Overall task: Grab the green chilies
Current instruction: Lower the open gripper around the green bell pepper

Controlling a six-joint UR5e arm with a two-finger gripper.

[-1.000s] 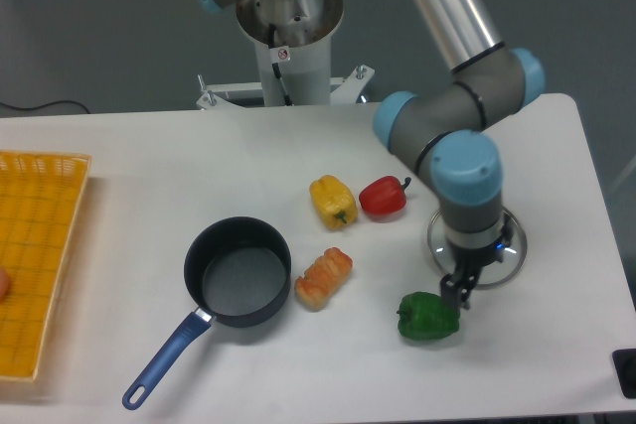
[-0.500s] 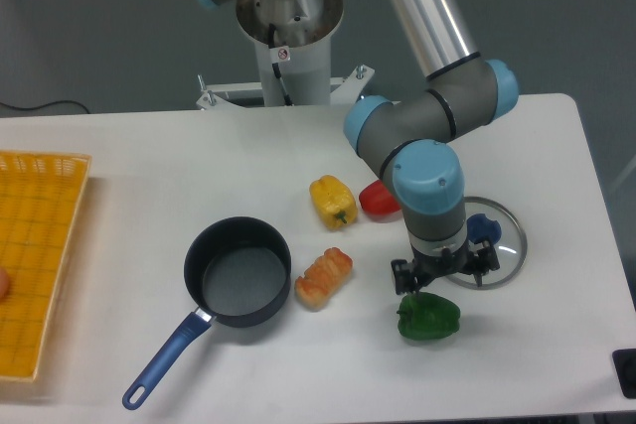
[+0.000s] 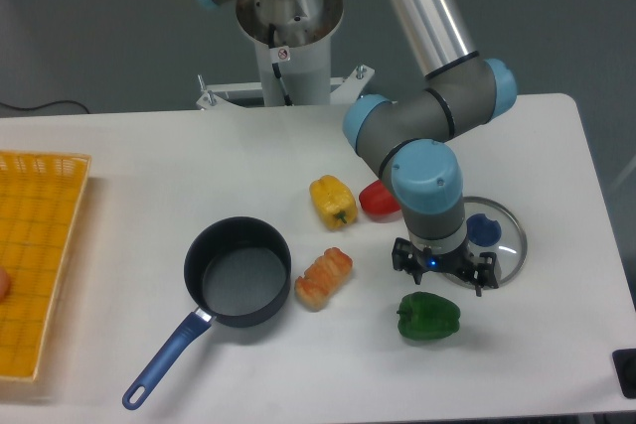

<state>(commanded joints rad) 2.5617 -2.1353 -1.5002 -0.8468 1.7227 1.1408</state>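
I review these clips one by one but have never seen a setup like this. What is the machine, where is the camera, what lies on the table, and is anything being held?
This is a single picture from a fixed camera looking down at a white table from the front. The grey and blue jointed machine is a robot arm mounted at the back of the table. At its end is a two-finger gripper, pointing down and hanging just above the green chilies, a glossy green pepper-shaped toy. Its fingers look spread and nothing is held; the green toy lies on the table. Also on the table: a yellow pepper, a red pepper partly hidden by the arm, an orange ridged toy food, a dark saucepan with a blue handle, a glass lid behind the gripper, and a yellow basket at the left edge.
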